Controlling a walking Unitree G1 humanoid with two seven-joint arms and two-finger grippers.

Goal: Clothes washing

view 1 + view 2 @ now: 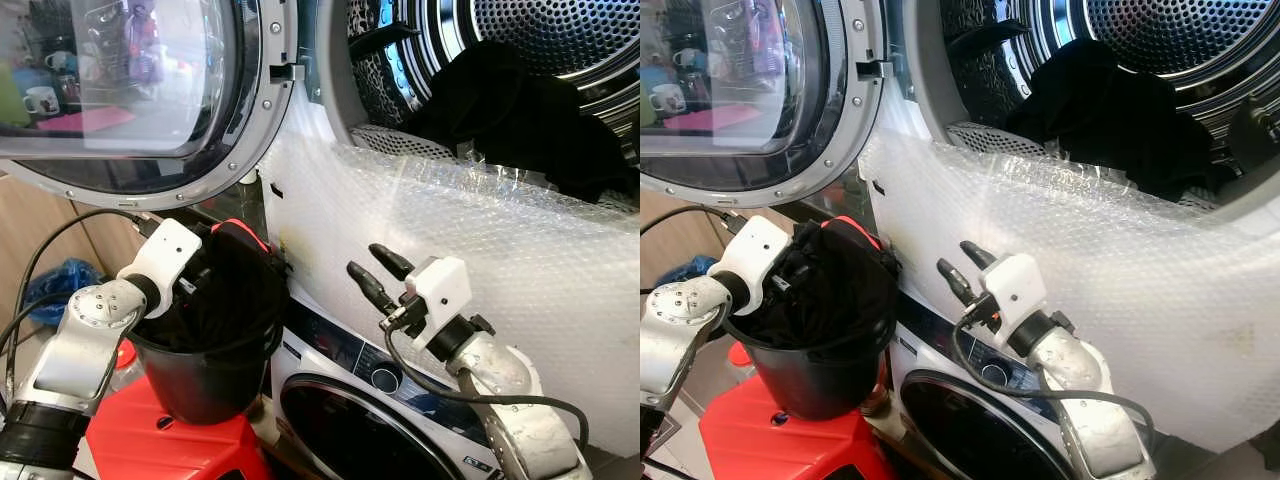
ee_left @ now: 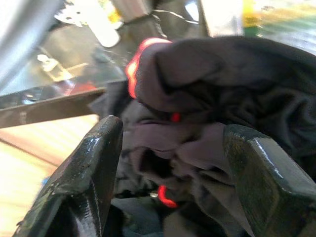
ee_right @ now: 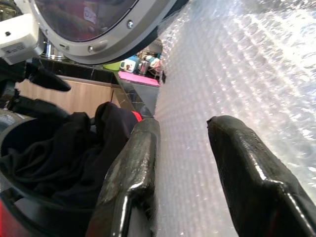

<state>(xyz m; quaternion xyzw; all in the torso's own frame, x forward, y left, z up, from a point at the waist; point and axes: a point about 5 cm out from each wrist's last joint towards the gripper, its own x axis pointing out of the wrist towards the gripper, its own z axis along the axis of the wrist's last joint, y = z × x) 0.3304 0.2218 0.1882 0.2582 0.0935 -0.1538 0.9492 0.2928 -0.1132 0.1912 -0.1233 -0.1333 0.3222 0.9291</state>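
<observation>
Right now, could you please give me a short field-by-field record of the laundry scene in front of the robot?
drum: open, dark clothes lying inside
door: round glass door swung open to the robot's left
front panel: covered with bubble wrap
bucket: black bucket on a red stool, holding dark clothing with red trim
left tool: left tool open, empty, above the bucket
right tool: right tool open, empty, in front of the bubble wrap
lower machine: second round door below
</observation>
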